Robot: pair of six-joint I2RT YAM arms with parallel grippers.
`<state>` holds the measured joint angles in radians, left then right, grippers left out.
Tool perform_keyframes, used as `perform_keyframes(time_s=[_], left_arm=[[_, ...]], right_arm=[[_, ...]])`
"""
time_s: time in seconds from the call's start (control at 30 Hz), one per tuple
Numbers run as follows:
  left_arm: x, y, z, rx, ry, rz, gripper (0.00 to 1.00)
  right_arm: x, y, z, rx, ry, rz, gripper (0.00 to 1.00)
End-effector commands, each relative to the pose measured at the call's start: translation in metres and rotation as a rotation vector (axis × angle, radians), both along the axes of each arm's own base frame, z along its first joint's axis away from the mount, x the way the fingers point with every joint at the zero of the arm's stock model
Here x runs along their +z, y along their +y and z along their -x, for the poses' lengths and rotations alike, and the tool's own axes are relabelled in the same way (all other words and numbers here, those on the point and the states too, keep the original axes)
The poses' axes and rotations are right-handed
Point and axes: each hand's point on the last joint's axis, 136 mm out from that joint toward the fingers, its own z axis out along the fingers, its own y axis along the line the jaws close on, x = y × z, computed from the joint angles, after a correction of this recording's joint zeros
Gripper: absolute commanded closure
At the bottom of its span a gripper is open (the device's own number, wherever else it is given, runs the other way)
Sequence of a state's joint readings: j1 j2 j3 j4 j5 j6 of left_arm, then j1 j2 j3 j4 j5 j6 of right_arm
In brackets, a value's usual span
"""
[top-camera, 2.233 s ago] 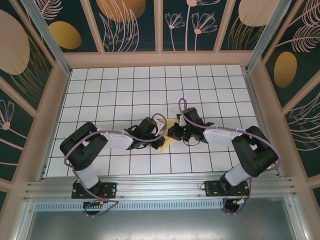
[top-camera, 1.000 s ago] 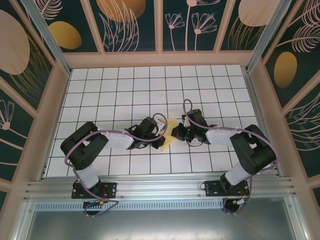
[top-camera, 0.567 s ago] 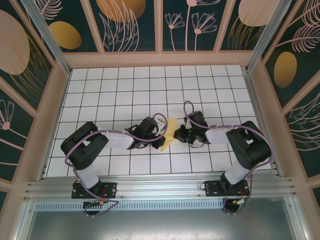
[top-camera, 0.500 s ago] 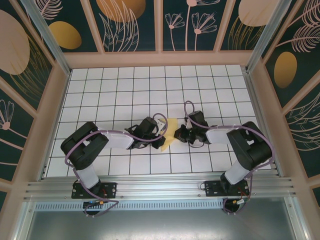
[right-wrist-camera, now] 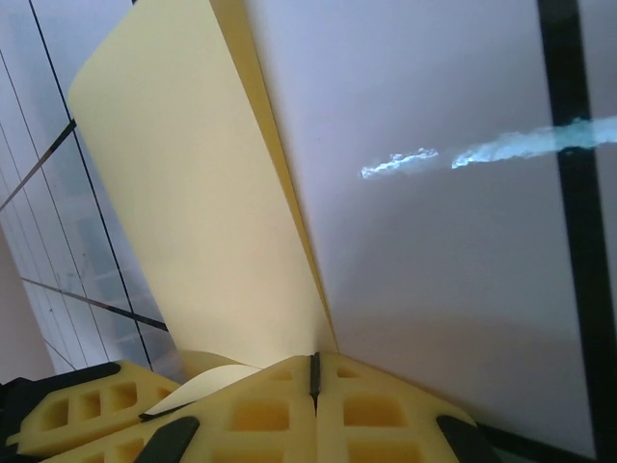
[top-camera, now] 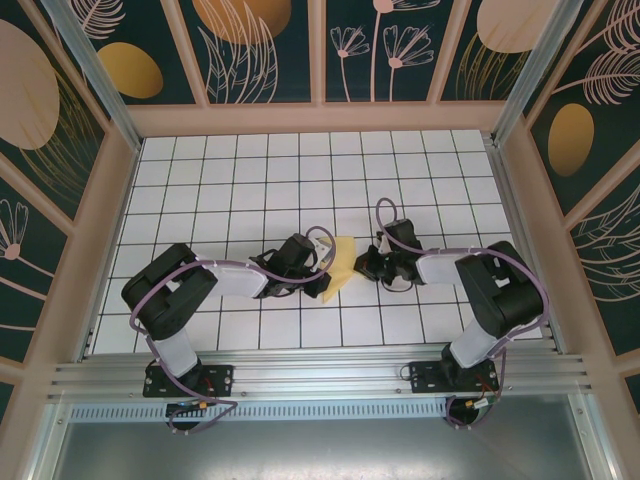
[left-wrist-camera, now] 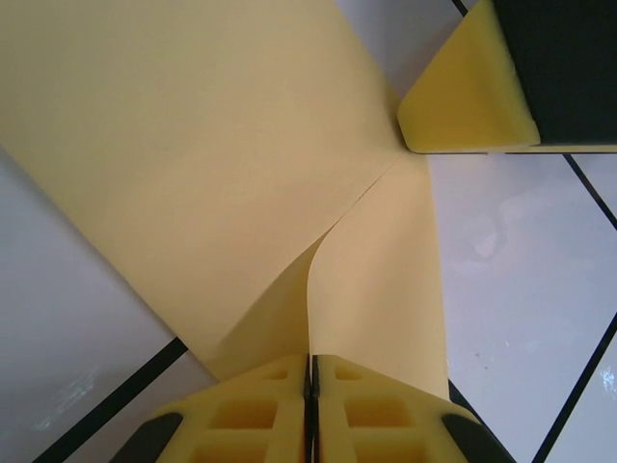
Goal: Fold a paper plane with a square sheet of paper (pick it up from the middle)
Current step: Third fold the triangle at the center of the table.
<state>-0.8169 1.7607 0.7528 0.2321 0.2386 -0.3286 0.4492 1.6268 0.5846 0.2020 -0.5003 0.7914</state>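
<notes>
1. The gridded table [top-camera: 250, 190] lies under both grippers and gives a hard surface to press creases on.
2. The yellow paper [top-camera: 343, 260] is partly folded. It stands between the two grippers, with its layers fanning out ahead of each pair of pads.
3. The left gripper [top-camera: 322, 272] is nearly closed and pinches one edge of the paper. The right gripper [top-camera: 364, 265] is closed on the opposite edge.
4. To do this fold well, I judge both pinches should stay firm and move together so the layers stay aligned. Pulling the grippers apart could tear the thin sheet.
5. Compared with 2.2 s ago, the right gripper has drawn rightward off the paper, baring more yellow. The left arm looks unmoved.
</notes>
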Motion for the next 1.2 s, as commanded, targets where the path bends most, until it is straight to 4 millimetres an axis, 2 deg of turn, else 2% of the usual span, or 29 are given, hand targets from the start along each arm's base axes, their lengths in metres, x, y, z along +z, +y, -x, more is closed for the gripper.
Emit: perform_keyframes(time_s=[0.0,0.1,0.2,0.3,0.43,0.53,0.7,0.83,0.9,1.07,1.17], left_arm=[[-0.021,0.013,0.008,-0.007,0.048,-0.078,0.89],[-0.02,0.014,0.008,-0.004,0.046,-0.08,0.89],[-0.019,0.014,0.008,-0.002,0.046,-0.078,0.89],[-0.019,0.014,0.007,0.001,0.043,-0.078,0.89],[-0.02,0.014,0.007,0.001,0.047,-0.086,0.89],[-0.02,0.015,0.008,0.002,0.046,-0.082,0.89],[-0.022,0.016,0.009,0.0,0.05,-0.087,0.89],[-0.022,0.016,0.009,0.0,0.049,-0.09,0.89],[-0.023,0.017,0.01,0.001,0.052,-0.094,0.89],[-0.025,0.019,0.011,0.001,0.054,-0.099,0.89],[-0.026,0.019,0.011,0.003,0.055,-0.101,0.89]], right_arm=[[-0.022,-0.014,0.006,-0.024,0.047,0.081,0.95],[-0.008,-0.01,0.003,-0.014,0.019,0.061,0.94],[0.017,-0.003,0.002,0.009,-0.032,0.042,0.94],[0.033,0.011,0.01,0.04,-0.059,0.012,0.93],[0.03,0.028,0.024,0.045,-0.044,-0.04,0.94],[0.026,0.035,0.027,0.04,-0.041,-0.058,0.94],[0.006,0.038,0.032,0.045,-0.003,-0.058,0.94],[-0.008,0.033,0.036,0.039,0.027,-0.015,0.95],[-0.007,0.031,0.036,0.039,0.027,0.002,0.95],[0.021,0.042,0.035,0.068,-0.031,-0.03,0.94],[0.027,0.047,0.04,0.063,-0.043,-0.053,0.94]])
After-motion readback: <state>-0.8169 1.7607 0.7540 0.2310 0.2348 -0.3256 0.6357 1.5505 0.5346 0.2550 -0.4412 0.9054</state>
